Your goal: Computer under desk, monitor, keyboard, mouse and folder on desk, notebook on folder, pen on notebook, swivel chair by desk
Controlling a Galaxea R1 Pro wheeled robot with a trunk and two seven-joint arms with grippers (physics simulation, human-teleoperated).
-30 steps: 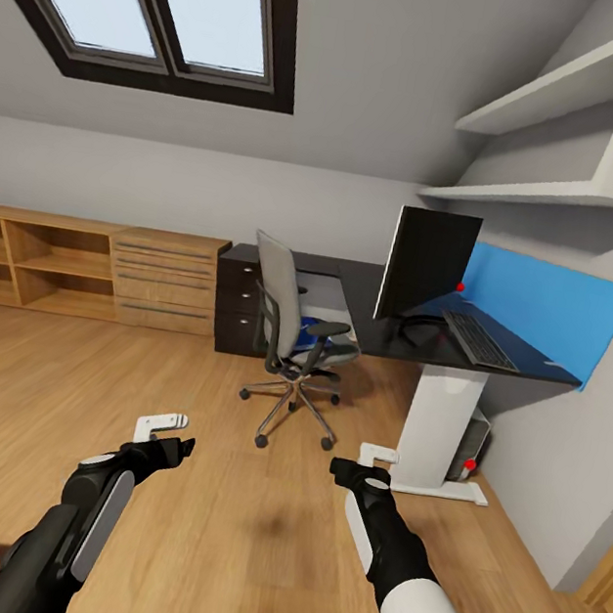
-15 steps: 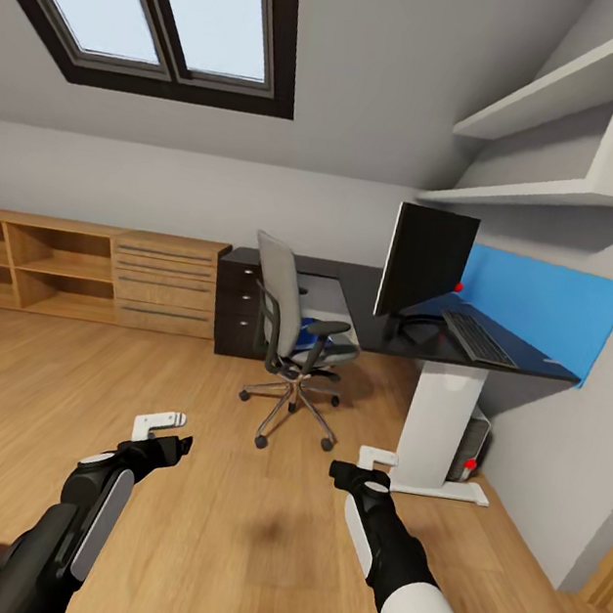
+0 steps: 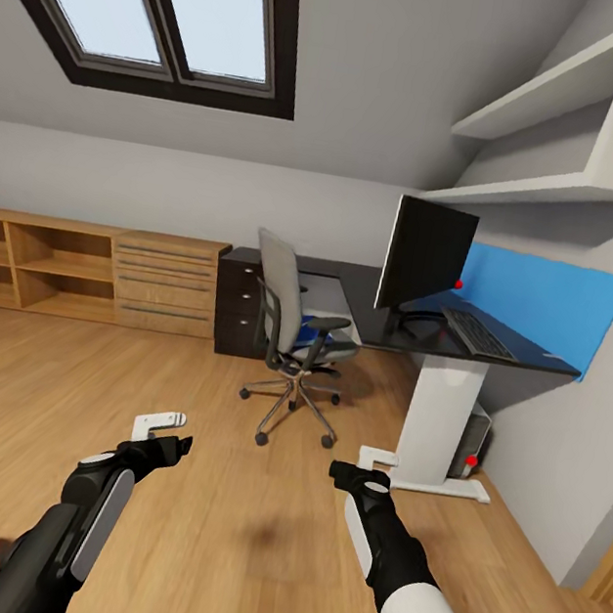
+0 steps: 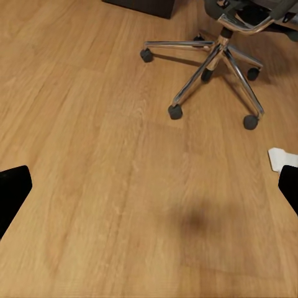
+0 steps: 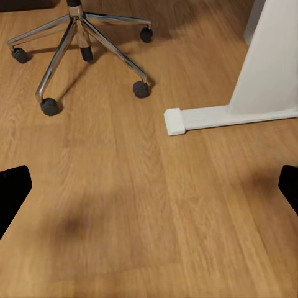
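The monitor (image 3: 426, 256) and the keyboard (image 3: 478, 335) were seen on the glossy black desk (image 3: 366, 306), side by side, and the pale computer (image 3: 472, 444) was tucked under it at the right. The bright blue folder (image 3: 315, 329) was judged still to be moved: it lay flat on the seat of the grey swivel chair (image 3: 294, 336), whose chrome star base stood near the desk. Mouse, notebook and pen could not be made out. The left gripper (image 3: 168, 431) and right gripper (image 3: 371, 464) were held empty over the wooden floor (image 3: 212, 529), fingers apart.
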